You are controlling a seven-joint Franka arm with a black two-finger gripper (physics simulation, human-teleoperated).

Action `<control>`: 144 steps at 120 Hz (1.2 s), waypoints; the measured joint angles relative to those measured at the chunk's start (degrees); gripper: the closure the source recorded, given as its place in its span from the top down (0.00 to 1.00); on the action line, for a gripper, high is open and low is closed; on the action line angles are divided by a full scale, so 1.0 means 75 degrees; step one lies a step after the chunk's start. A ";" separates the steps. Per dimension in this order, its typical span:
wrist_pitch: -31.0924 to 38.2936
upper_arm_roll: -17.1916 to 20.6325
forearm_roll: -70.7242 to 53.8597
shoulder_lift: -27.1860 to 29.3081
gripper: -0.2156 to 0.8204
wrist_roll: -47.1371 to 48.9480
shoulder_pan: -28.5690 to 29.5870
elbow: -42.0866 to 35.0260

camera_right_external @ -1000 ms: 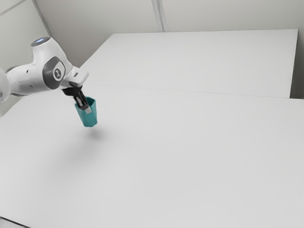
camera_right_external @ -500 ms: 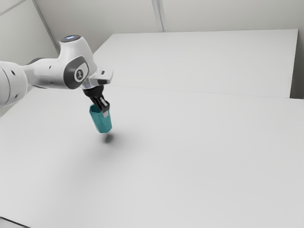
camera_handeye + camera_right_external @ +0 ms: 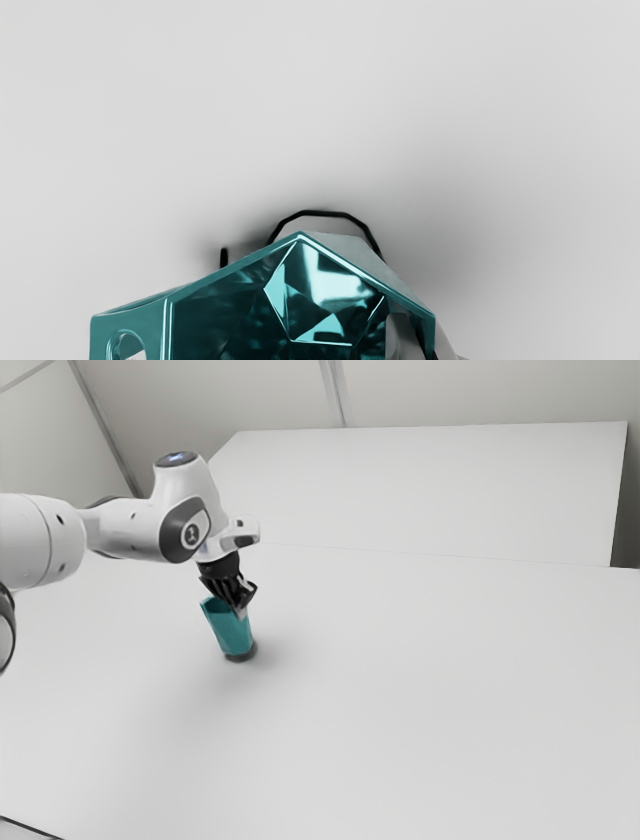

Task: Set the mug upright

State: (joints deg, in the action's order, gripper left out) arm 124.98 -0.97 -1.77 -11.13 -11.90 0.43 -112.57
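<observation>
In the exterior view my gripper (image 3: pixel 242 611) is grasping the teal mug (image 3: pixel 228 632) by its wall, low over the bench (image 3: pixel 420 690), toward its far corner at the exterior view's left; the mug leans, rim tipped to the exterior view's left, and I can't tell whether its base touches. In the wrist view I have one of my fingers (image 3: pixel 398 337) inside the mug and the other outside, wall pinched between.

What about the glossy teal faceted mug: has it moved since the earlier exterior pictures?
Yes: against the thin grey line across the white table, the mug has shifted toward the exterior view's right and farther below that line.
</observation>
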 joint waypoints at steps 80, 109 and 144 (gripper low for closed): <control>-0.0118 0.0116 -0.0155 -0.0385 0.09 0.1221 -0.0083 0.0460; -0.0314 0.0134 -0.0134 -0.0535 0.23 0.1444 -0.0081 0.0765; -0.0387 0.0199 -0.0126 -0.0573 0.39 0.1624 -0.0082 0.0918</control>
State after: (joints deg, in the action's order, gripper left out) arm 122.07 0.53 -2.71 -15.43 0.28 -0.18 -105.69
